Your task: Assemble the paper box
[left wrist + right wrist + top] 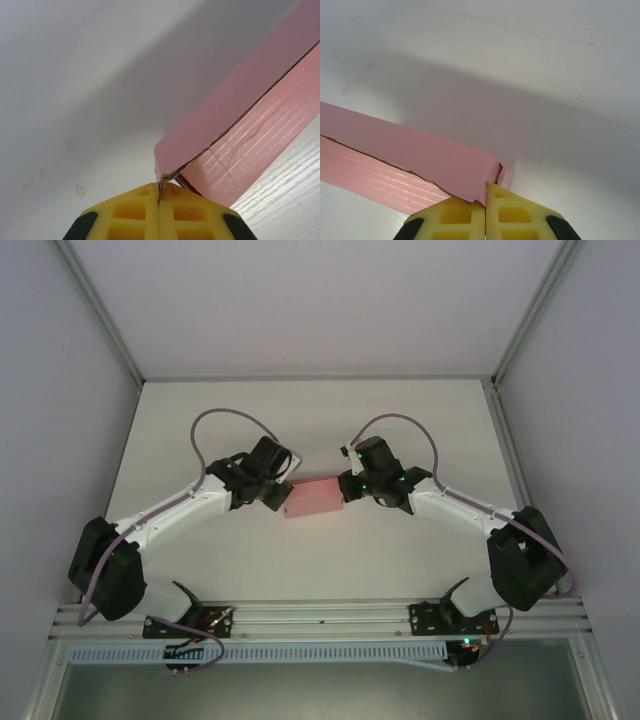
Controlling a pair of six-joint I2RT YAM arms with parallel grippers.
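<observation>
Yellow ribbed fingertips of the left gripper are closest to the lens. They are pressed together on a corner of the pink thin-card paper box, with the card edge pinched in the seam between them. The right gripper does the same, its yellow pads clamped tight on the box's opposite end corner.

Count: one box, two grippers – nothing else on the white table.

From above, the box spans the gap between the grippers, the left one touching its left end and the right one its right end. The table is under the box; I can't tell whether they touch.

Box interior is hidden – can't tell if anything's in it.
</observation>
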